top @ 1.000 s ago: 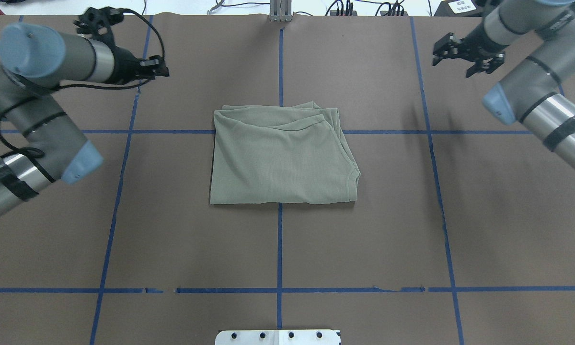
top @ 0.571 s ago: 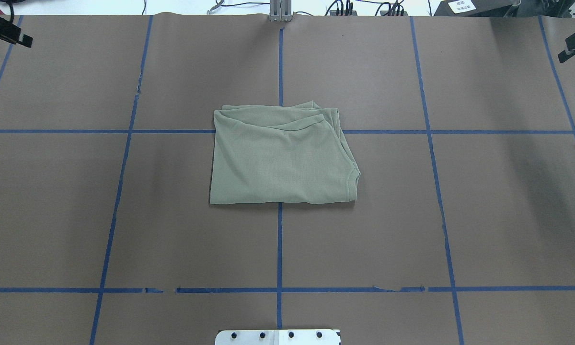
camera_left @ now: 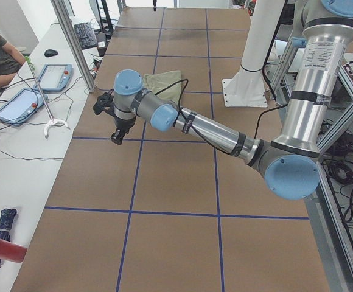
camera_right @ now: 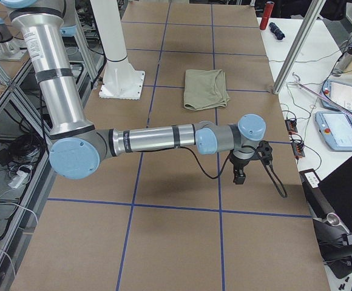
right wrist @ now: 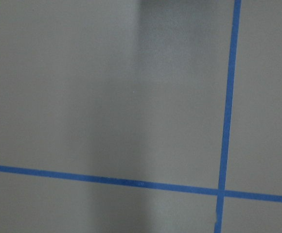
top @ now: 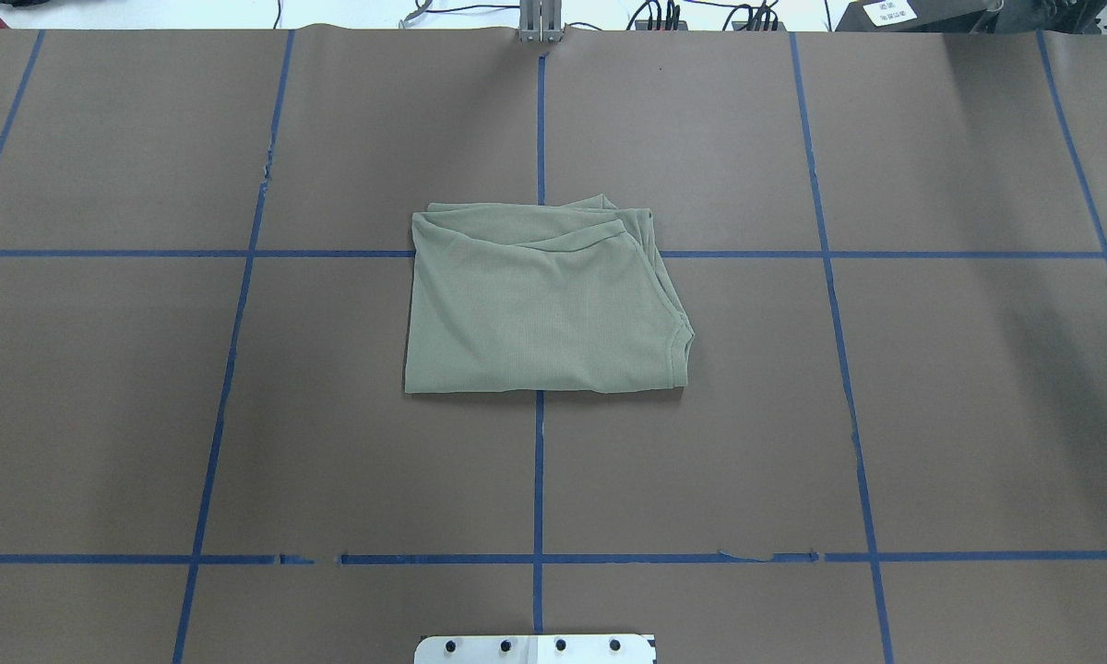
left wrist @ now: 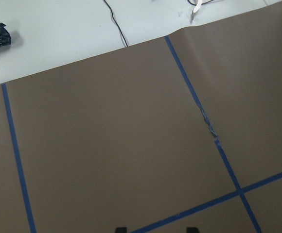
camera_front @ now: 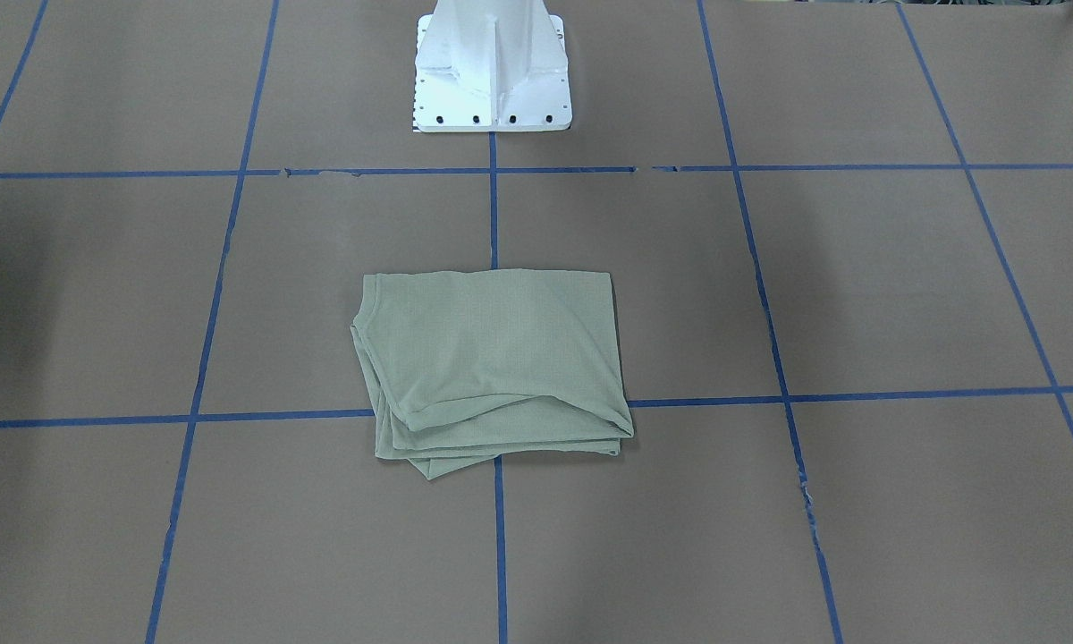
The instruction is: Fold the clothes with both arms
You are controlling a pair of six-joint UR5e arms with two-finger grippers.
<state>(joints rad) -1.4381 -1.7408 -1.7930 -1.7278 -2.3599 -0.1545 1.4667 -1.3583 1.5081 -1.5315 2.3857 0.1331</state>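
The left arm [camera_left: 213, 131] is reaching over the counter's [top: 240, 433] left end, and the right arm [camera_right: 152, 139] over its right end. The folded shirt [top: 540, 309] is lying mid-counter, well apart from both. The left tool [left wrist: 154, 229] is hanging with tips parted and empty. The right tool [camera_right: 240, 174] is wide open and empty.

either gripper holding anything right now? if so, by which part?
Nothing is held. The shirt lies folded on the table, untouched; the left gripper and right gripper hang near the table's ends, away from it.
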